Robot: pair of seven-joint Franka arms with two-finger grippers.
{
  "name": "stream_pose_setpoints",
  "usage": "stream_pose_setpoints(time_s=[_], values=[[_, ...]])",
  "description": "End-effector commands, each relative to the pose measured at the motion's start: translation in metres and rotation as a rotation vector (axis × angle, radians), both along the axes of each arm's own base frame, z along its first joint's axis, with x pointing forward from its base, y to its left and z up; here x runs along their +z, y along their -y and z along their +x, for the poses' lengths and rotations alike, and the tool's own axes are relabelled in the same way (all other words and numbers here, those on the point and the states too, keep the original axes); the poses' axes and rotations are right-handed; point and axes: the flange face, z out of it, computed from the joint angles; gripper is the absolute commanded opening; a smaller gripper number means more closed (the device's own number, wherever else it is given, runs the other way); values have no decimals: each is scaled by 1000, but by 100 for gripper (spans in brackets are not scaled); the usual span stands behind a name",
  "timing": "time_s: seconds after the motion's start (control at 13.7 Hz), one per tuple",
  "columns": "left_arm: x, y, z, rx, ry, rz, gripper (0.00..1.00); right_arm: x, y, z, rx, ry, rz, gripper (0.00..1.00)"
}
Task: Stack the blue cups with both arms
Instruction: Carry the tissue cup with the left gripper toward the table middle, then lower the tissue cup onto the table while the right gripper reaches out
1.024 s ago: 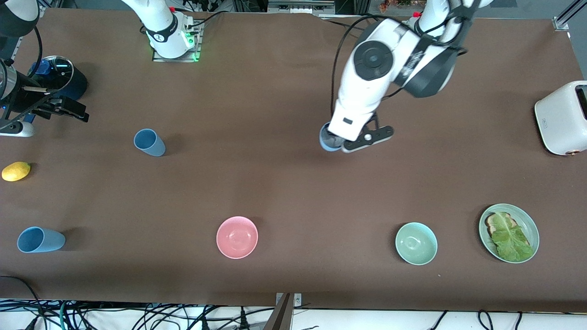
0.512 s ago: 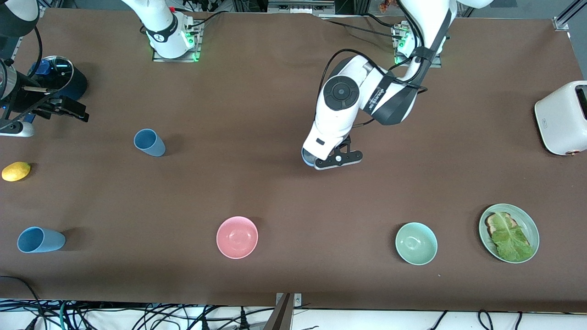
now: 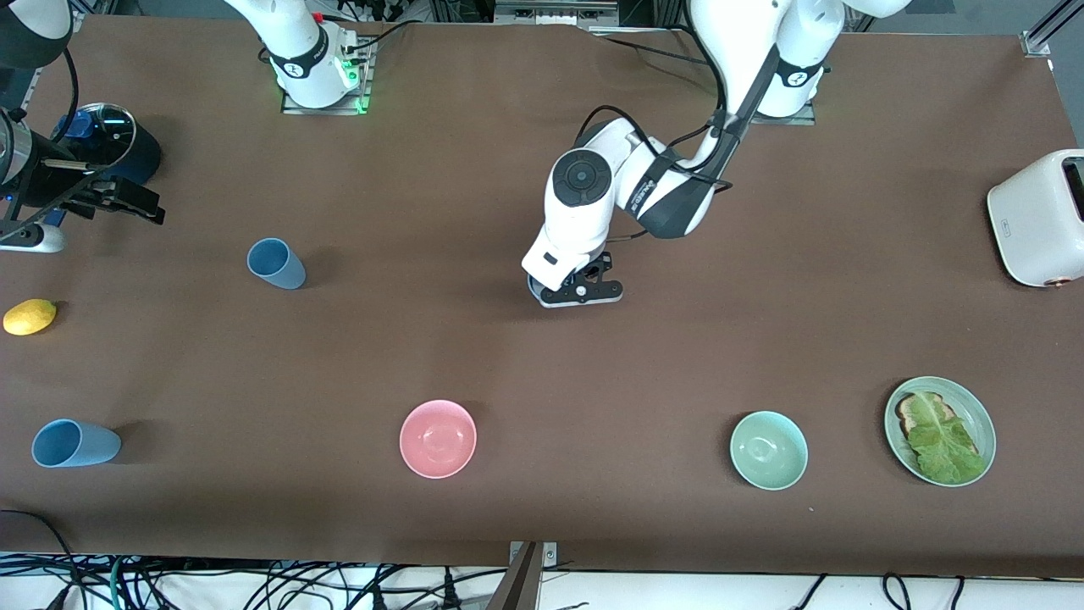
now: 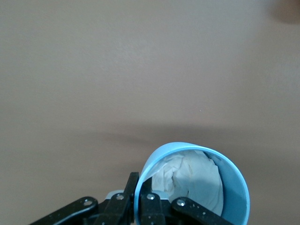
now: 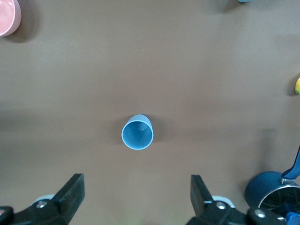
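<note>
Because the job is to nest the blue cups, the 3 of them matter most, and the nearest, a blue cup (image 3: 74, 443) standing upright, sits near the desk's front corner at the right arm's end, its mouth turned up, so it can take another as it is. Along the front edge stand a pink bowl (image 3: 438, 438) and a green bowl (image 3: 768, 450), both empty, and a green plate (image 3: 981, 413) carrying toast under a lettuce leaf. Farther back, an upright blue cup (image 3: 276, 263) stands open and empty, a likely base for the stack. The left gripper (image 3: 581, 292) hangs low over the desk's middle, its fingers (image 4: 149, 206) pinching the rim of the third blue cup (image 4: 234, 187), 1 inside and 1 outside, and this cup holds crumpled white paper. A lemon (image 3: 30, 316) lies by the right arm's end edge. The right gripper (image 3: 118, 199) waits over that back corner, spread wide, beside a dark round pot (image 3: 127, 144). A white toaster (image 3: 1037, 216) sits at the left arm's end edge.
</note>
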Motion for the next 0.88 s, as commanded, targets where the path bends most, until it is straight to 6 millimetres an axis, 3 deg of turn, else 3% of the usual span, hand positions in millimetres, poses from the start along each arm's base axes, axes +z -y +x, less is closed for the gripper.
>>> stream_pose_setpoints(time_s=[0.0, 0.66, 0.8], values=[[-7, 7, 6, -11, 28, -15, 0, 3, 1, -4, 3, -2, 0, 100], [-36, 6, 10, -20, 55, -7, 0, 3, 2, -5, 1, -5, 0, 100], [-34, 6, 11, -18, 58, -8, 0, 2, 2, -6, 1, -11, 0, 100]])
